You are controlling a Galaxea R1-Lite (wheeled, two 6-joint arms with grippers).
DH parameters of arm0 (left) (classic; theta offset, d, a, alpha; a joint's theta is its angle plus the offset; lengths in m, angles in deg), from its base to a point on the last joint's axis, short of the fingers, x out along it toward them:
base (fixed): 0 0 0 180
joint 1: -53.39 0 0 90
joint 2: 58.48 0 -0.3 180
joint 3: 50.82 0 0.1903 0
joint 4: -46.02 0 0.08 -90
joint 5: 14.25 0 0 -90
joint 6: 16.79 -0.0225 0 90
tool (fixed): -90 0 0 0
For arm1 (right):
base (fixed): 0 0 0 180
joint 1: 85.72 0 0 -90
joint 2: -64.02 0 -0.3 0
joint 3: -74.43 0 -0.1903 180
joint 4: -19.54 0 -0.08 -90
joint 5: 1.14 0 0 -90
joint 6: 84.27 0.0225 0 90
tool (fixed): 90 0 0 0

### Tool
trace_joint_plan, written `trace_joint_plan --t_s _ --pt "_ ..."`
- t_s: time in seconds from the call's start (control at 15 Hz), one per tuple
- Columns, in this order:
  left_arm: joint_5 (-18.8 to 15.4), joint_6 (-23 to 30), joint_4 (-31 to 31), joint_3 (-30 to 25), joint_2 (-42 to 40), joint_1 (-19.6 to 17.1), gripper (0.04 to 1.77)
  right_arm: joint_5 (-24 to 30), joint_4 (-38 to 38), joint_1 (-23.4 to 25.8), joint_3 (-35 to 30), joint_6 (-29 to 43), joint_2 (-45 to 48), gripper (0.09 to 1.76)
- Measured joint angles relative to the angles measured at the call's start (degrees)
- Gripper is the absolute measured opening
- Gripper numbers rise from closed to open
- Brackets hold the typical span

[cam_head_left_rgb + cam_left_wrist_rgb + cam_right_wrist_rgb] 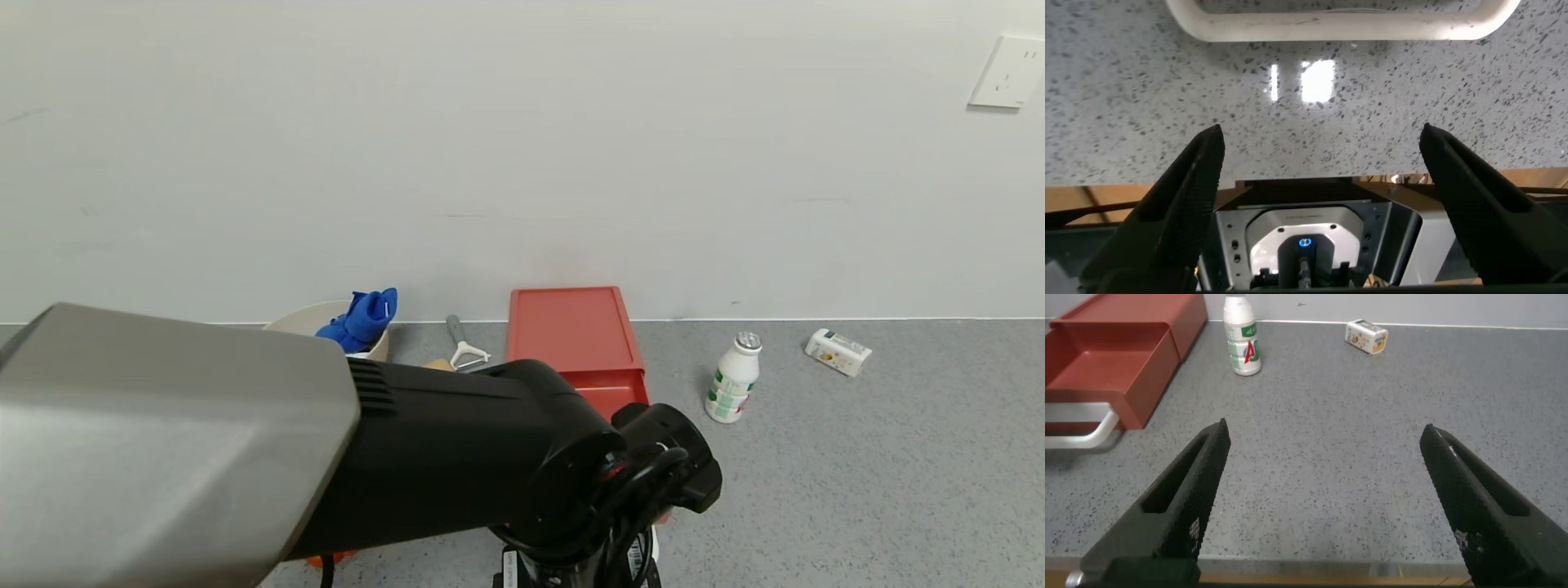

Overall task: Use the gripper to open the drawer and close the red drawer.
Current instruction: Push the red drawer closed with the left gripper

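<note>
Head view: drawer (pixel 608 390) pulled partway out of red case (pixel 570 327) by the wall, front hidden behind left arm (pixel 457 457). Left gripper (pixel 1319 163) spread wide just short of white handle (pixel 1343 24). Right gripper (pixel 1323 490) equally released, off to the drawer's side, well short of bottle (pixel 1241 345).

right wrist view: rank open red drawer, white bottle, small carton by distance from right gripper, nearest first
Measured from the right gripper, which hangs open over bare counter:
1. drawer - nearest, pulled out of its red case, off to one side.
2. white bottle - upright, just beyond the drawer's case.
3. small carton - farthest, lying near the wall.
</note>
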Motion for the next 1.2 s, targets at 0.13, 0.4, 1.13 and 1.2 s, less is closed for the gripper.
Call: trace_joint_plan --t_s 0.13,0.4,1.13,1.2 --pt "1.0 0.1 2.2 -1.8 0.1 0.8 1.72 0.0 0.0 0.0 0.0 0.0 0.0 1.71" --pt "2.8 0.1 2.5 -2.8 1.0 2.3 1.72 0.0 0.0 0.0 0.0 0.0 0.0 1.71" --pt "9.8 -0.5 7.3 -2.1 5.2 2.3 1.72 0.0 0.0 0.0 0.0 0.0 0.0 1.71" --pt "10.6 -0.5 7.9 -2.1 5.5 2.3 1.72 0.0 0.0 0.0 0.0 0.0 0.0 1.71"
